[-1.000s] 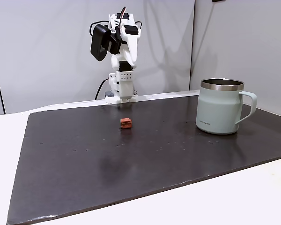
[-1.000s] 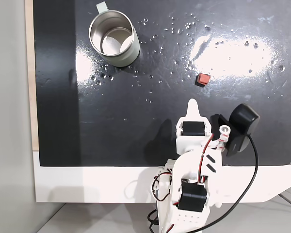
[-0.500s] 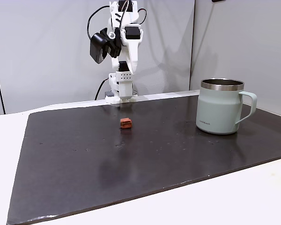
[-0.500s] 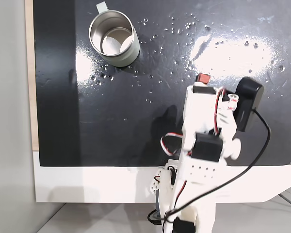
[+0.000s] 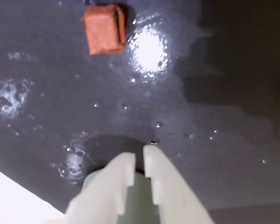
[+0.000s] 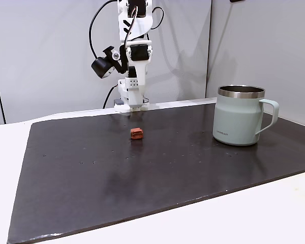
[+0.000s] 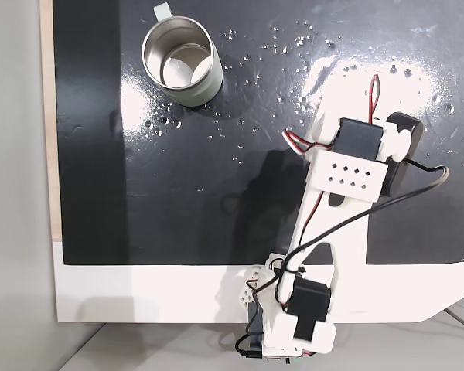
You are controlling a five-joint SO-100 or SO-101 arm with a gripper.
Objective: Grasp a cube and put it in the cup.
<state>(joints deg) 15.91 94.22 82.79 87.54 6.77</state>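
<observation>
The cube (image 5: 102, 29) is a small reddish-brown block lying on the glossy dark mat, at the top left of the wrist view. My gripper (image 5: 139, 156) rises from the bottom edge of that view, fingers together with nothing between them, well short of the cube and hanging above the mat. In a fixed view the cube (image 6: 136, 133) sits in front of the arm's base, and the sage-green cup (image 6: 237, 119) stands upright far to the right. From above, the cup (image 7: 204, 90) is at the top left with nothing inside, and the arm (image 7: 348, 166) covers the cube.
A dark mat (image 6: 142, 178) covers most of the white table (image 6: 254, 218). The arm's base (image 6: 130, 99) stands at the mat's far edge. Wide bare mat lies between cube and cup. Grey wall panels stand behind.
The arm has unfolded upward and reached out over the cube, which it now hides from above. Cube and cup have not moved.
</observation>
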